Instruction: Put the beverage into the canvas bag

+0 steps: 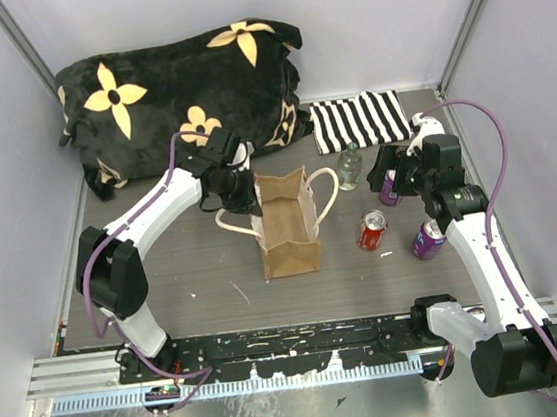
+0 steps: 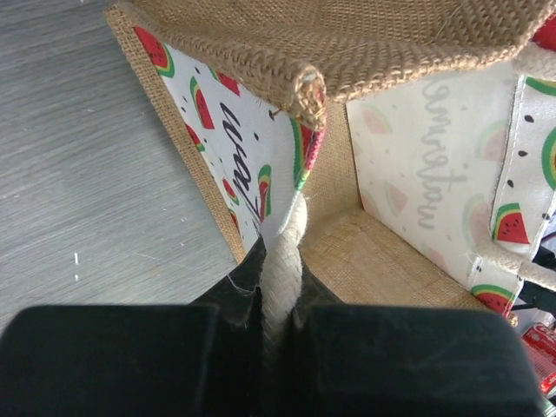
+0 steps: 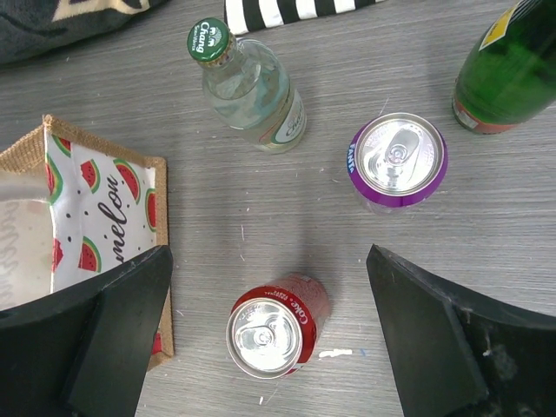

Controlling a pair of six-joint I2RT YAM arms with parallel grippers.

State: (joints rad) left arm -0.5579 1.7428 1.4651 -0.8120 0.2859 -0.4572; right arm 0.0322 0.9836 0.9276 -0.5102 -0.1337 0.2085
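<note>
Standing beside the canvas bag: red can, purple can, clear bottle. Left gripper clamps the rope handle; right gripper gapes wide, empty.

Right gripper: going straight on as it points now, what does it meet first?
Most likely the clear bottle, upright ahead of the open fingers of the right gripper; depth is unclear, so it could reach the table just beyond it.

The left arm and right arm share white links, black joints, purple cables.
</note>
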